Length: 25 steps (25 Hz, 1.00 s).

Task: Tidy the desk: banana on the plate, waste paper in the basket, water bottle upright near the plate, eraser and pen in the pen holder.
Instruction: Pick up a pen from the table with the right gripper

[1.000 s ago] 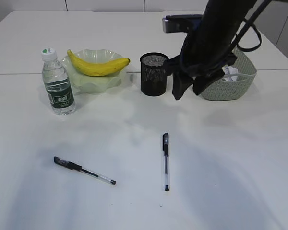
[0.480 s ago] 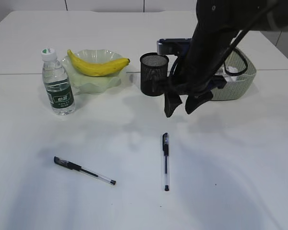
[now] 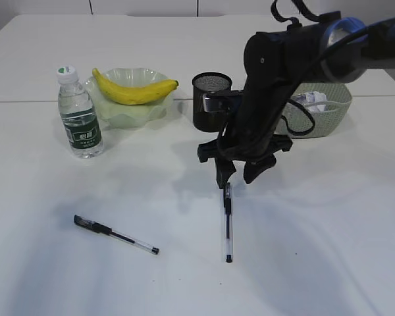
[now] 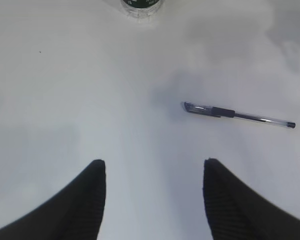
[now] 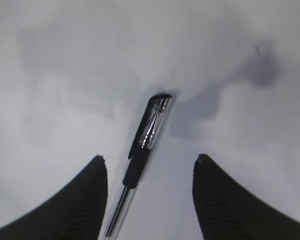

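Two pens lie twd the worktop's near edge: left pen (image 3: 116, 234), right pen (image 3: 227, 222). Right claw (image 3: 239, 172) spread, empty, over right pen's far end. Left claw (image 4: 152, 172) spread, empty. Banana (image 3: 133, 89) on plate (image 3: 128, 112), bottle (image 3: 79, 113) upright beside it, twd far-left corner.

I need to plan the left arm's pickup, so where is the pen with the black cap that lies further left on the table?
In the exterior view the left pen lies flat at lower left, in front of the water bottle and left of the other pen.

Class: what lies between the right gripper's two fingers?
In the right wrist view, the capped end of a pen lies on the table between the open right gripper's fingers, untouched by either.
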Motion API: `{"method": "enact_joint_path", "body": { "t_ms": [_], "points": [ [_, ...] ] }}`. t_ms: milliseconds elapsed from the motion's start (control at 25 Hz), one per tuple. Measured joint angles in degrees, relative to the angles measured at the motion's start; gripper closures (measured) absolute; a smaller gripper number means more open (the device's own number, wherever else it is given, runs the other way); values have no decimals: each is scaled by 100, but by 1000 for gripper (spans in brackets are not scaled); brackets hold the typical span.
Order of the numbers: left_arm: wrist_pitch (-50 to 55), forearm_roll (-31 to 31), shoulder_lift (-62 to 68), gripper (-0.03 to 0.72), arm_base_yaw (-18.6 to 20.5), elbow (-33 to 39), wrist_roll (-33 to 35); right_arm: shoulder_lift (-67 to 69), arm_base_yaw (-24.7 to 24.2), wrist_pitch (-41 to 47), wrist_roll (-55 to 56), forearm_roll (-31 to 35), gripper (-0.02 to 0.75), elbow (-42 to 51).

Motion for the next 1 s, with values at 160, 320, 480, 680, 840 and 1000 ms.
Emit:
{"method": "enact_joint_path", "body": {
  "t_ms": [160,320,480,680,840,1000],
  "points": [
    [0,0,0,253,0,0,0,123,0,-116,25,0,330,0],
    [0,0,0,253,0,0,0,287,0,-204,36,0,330,0],
    [0,0,0,253,0,0,0,319,0,-343,36,0,330,0],
    [0,0,0,253,0,0,0,350,0,-409,36,0,330,0],
    [0,0,0,253,0,0,0,355,0,-442,36,0,330,0],
    [0,0,0,253,0,0,0,399,0,-455,47,0,336,0]
  ]
}}
